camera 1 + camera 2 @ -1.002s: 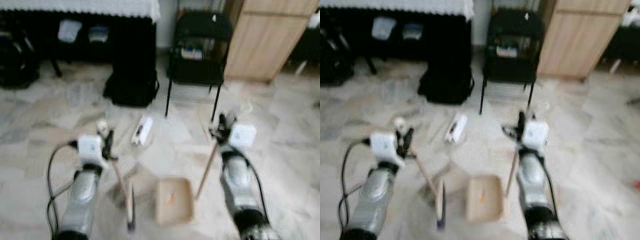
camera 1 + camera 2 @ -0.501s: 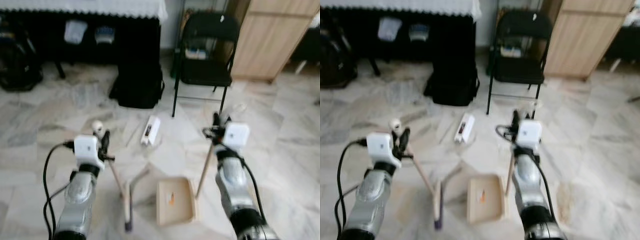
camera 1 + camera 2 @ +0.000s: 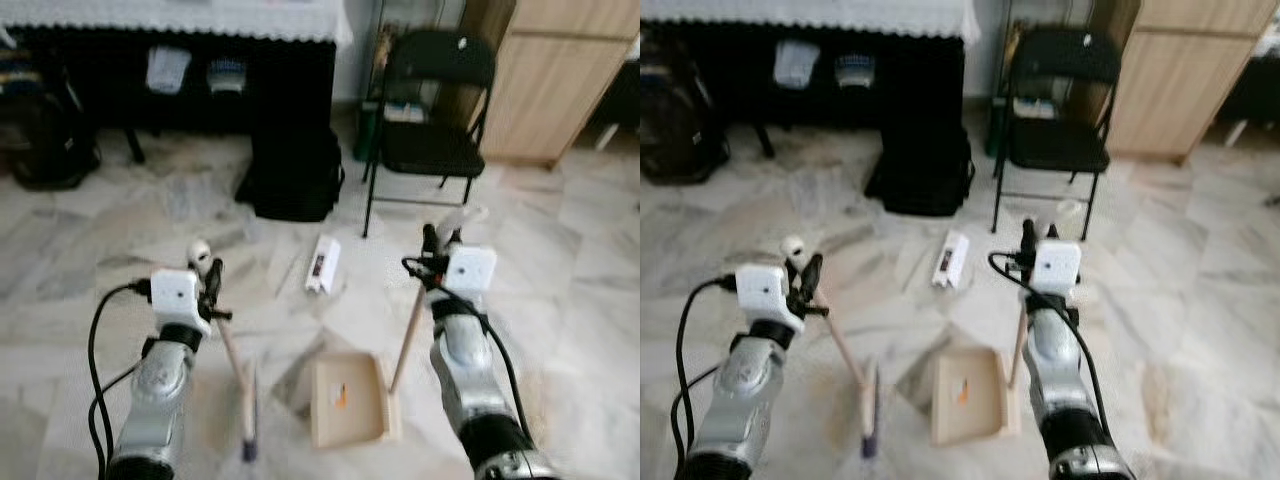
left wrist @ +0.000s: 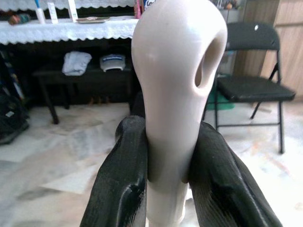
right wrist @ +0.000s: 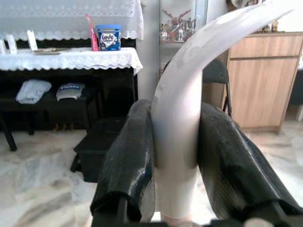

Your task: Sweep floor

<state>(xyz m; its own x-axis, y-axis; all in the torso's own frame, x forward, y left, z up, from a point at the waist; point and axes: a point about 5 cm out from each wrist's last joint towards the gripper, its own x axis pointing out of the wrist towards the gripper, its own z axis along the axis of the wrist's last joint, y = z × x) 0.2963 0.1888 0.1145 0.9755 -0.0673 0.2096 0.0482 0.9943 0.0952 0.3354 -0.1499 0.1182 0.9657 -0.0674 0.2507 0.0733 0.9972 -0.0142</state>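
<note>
The left pincer point(image 3: 208, 272) is clamped on the broom handle point(image 4: 175, 94); the right pincer point(image 3: 437, 243) is clamped on the dustpan handle point(image 5: 182, 118). The brush head point(image 3: 247, 415) rests beside the dustpan point(image 3: 347, 400), where orange debris point(image 3: 342, 395) lies. Collection is judged underway; next, remaining dirt should be swept panward.

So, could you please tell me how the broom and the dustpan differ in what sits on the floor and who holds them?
The beige long-handled broom, in the left gripper, ends in a narrow brush head; the beige long-handled dustpan, in the right gripper, ends in a wide open tray holding an orange scrap. Both handles lean and are clamped at the top.
</note>
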